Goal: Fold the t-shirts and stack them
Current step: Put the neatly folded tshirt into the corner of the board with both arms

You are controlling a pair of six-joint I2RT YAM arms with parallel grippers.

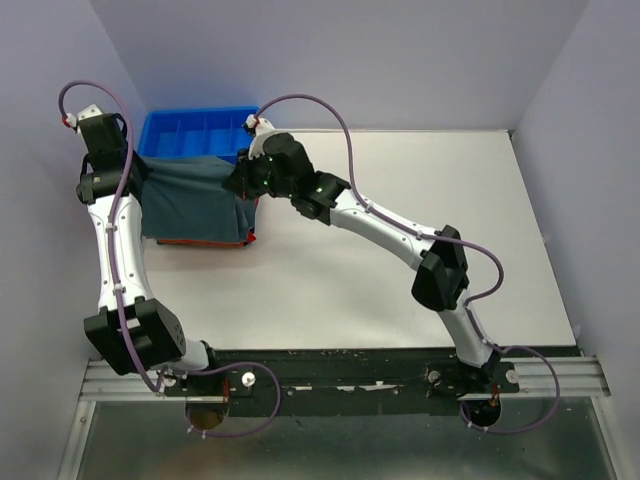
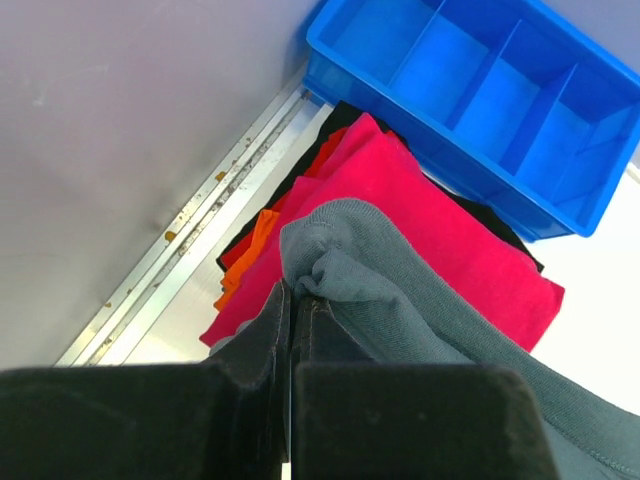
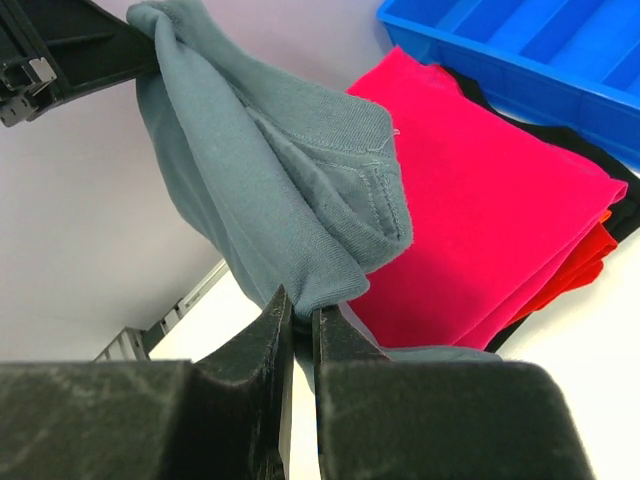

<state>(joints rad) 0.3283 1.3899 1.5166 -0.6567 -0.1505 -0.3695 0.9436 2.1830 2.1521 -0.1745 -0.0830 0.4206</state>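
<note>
Grey t-shirt (image 1: 195,200) between left end effector (image 2: 297,300) and right end effector (image 3: 302,312), both tight on it

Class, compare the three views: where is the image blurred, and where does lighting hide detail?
Top external: even, diffuse light, only faint shadows on the table, all sharp. Left wrist: near jaws dark and blurred; grey t-shirt and blue bin crisp. Right wrist: jaws likewise blurred; table washed out white; pink t-shirt sharp.

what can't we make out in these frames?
1. Top view: grey t-shirt drapes over the shirt stack; only its red edge shows.
2. Left wrist: shirts under the pink shirt show edges only; count unclear.
3. Both wrist views: blue bin cut off by frame edges.
</note>
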